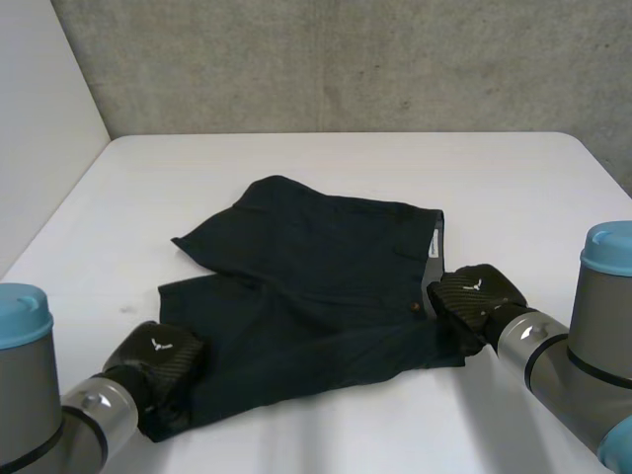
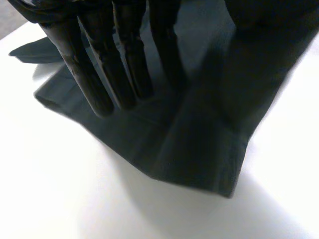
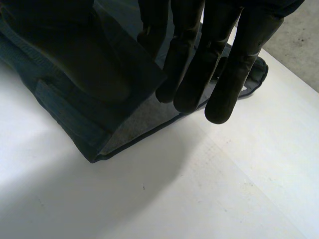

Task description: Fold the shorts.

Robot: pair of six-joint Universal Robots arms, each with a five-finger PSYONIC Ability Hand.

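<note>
Dark navy shorts (image 1: 316, 276) lie spread on the white table (image 1: 346, 158), waistband toward my right arm and legs toward my left. My left hand (image 1: 158, 357) rests at the near leg's hem corner. Its straight fingers (image 2: 89, 74) hover just over the flat cloth (image 2: 199, 149), so it is open with nothing held. My right hand (image 1: 474, 294) is at the near end of the waistband. There its straight fingers (image 3: 224, 64) and thumb pinch the top layer of the waistband (image 3: 65, 119), which is raised enough to show the grey inner lining.
A grey concrete wall runs behind the table and a white wall stands at the left. Bare white tabletop surrounds the shorts on all sides, with the widest stretch to their right.
</note>
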